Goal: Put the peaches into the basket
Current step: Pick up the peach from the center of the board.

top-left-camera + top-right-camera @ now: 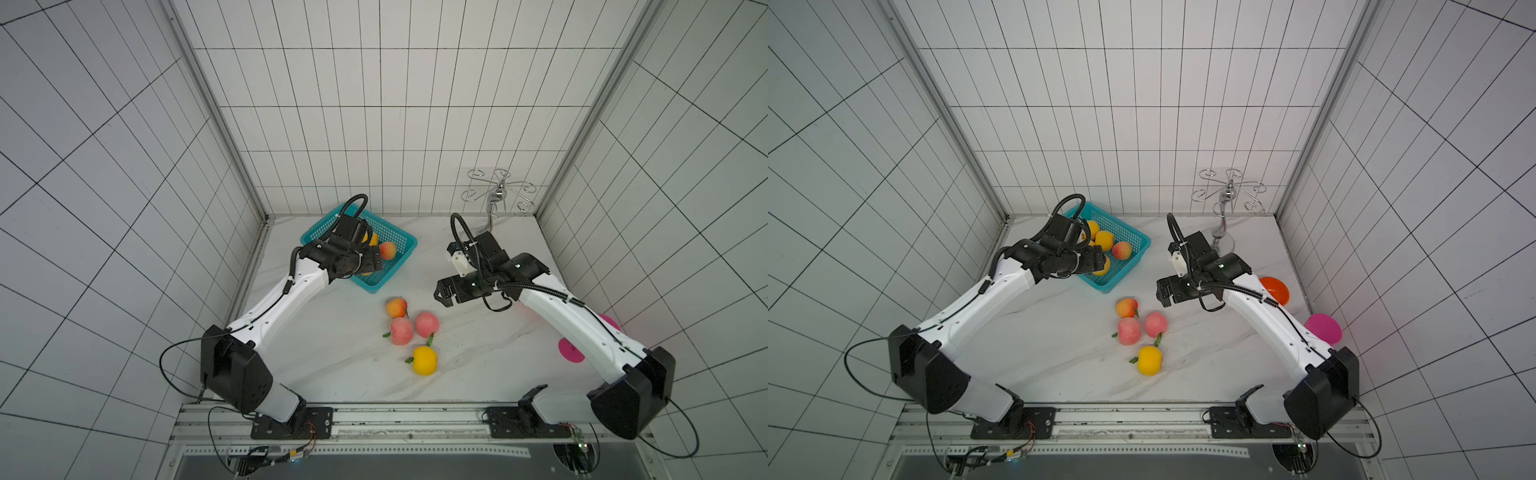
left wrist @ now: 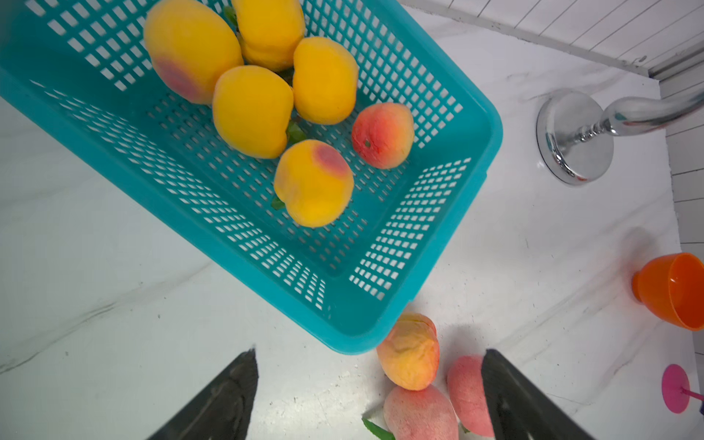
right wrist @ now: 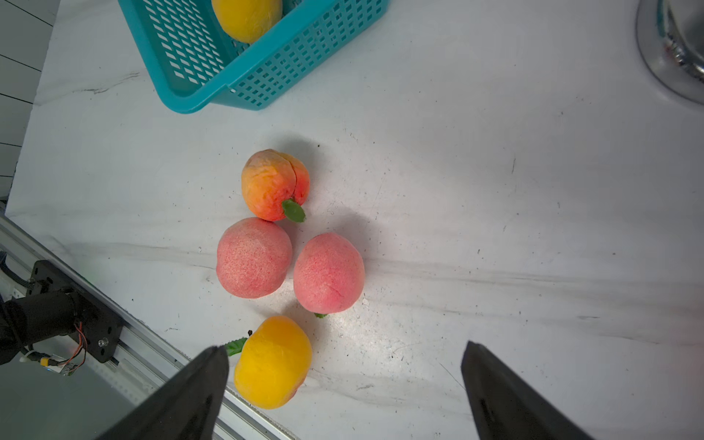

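Presently six round toy peaches lie in the teal mesh plastic basket, four on the white tabletop; left gripper and right gripper gape empty

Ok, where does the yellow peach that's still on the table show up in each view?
In a top view: the yellow peach, lowest fruit in the picture.
In a top view: same spot.
Left wrist: not in it.
Right wrist: the fruit nearest the camera.
Shared landmark: the teal basket.
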{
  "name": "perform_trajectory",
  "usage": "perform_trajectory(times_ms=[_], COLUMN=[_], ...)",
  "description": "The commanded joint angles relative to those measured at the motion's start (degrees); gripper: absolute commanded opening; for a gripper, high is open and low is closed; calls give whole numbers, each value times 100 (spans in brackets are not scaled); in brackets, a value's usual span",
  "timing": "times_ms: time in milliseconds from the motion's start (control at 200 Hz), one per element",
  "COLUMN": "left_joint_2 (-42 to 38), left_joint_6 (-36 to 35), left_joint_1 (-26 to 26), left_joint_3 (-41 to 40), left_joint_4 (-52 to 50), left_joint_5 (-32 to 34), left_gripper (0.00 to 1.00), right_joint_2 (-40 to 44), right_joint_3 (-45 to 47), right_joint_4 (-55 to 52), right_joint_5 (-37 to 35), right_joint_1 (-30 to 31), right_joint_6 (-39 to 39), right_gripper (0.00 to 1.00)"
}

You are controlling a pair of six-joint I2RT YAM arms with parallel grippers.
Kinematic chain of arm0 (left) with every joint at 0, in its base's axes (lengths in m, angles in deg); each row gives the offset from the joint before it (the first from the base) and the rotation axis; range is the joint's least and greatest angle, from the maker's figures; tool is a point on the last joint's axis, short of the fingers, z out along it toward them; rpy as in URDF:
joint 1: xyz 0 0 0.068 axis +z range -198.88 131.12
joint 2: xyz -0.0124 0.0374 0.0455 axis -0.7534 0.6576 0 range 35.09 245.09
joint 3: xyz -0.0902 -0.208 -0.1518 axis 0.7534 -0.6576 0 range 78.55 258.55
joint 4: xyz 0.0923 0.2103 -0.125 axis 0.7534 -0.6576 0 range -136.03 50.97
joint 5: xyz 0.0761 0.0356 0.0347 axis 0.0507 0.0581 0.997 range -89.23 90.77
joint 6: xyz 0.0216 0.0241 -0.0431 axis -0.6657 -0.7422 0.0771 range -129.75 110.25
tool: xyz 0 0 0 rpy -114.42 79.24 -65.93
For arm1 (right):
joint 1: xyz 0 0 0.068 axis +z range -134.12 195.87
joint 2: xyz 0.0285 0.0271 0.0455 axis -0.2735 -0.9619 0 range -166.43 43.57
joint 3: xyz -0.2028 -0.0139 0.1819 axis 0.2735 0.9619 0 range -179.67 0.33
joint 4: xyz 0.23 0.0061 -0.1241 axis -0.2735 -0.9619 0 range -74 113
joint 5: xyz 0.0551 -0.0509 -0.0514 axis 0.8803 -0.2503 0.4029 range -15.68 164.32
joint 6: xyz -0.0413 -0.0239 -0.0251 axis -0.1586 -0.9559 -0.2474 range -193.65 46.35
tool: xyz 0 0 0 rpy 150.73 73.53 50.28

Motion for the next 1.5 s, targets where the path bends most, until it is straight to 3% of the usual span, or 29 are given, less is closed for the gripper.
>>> perform_trajectory(times_ms=[0, 405, 779, 979, 1494], left_joint_2=[-233, -540, -204, 88, 869], left_joint_6=[462, 1136, 1484, 1501, 1457], left_joint_1=[-371, -865, -1352, -1477, -1681], left_joint_3=[-269, -1446, -1974, -1923, -1843], left_joint_4=[-234, 138, 978, 1154, 1323], left_joint_5=[185, -88, -868, -1023, -1026], left_gripper=[90, 90, 90, 90, 89], right_joint_2=[226, 661, 809, 1029, 1063], right_joint_3=[358, 890, 1356, 1652, 1751], right_joint_4=[210, 200, 508, 785, 804], right_joint_5=[178, 344, 695, 998, 900], right_joint_1=[102, 449, 510, 524, 524], right_joint_6=[210, 260, 364, 516, 510], right_gripper=[99, 100, 100, 100, 100])
